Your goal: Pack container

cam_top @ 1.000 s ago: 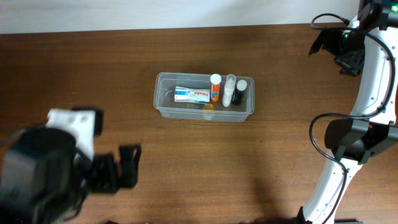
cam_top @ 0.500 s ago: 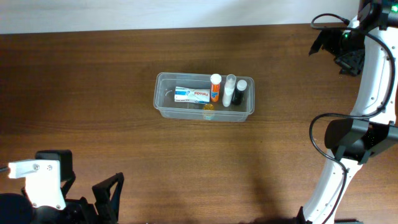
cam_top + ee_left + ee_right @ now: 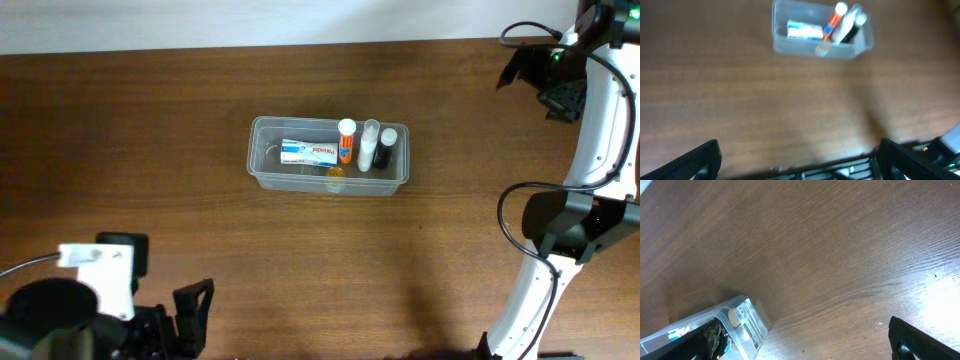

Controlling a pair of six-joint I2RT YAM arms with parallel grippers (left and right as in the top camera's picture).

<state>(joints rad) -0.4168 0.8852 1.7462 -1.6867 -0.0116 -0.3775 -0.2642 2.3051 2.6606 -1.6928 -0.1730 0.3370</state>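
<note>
Near edge: L gripper (image 3: 800, 162), fingers spread wide w/ nothing betw. them, hangs over the brown wood-grain table (image 3: 150, 120); overhead puts it at the near-left corner. Mid-table, well apart from both arms: clear plastic rectangular container (image 3: 262, 170), upright. Inside, left to right: white-and-blue cardboard box (image 3: 308, 152) lying flat, orange tube w/ white cap (image 3: 346, 142), white bottle (image 3: 369, 146), black bottle w/ white cap (image 3: 386, 150). A small yellow item (image 3: 336, 176) sits by the near wall, can't tell what. L wrist view is blurred. Only the R wrist view shows the printed label (image 3: 747, 322) on the container's end wall. Far right: R gripper (image 3: 805, 347), fingers wide, holding nothing.
</note>
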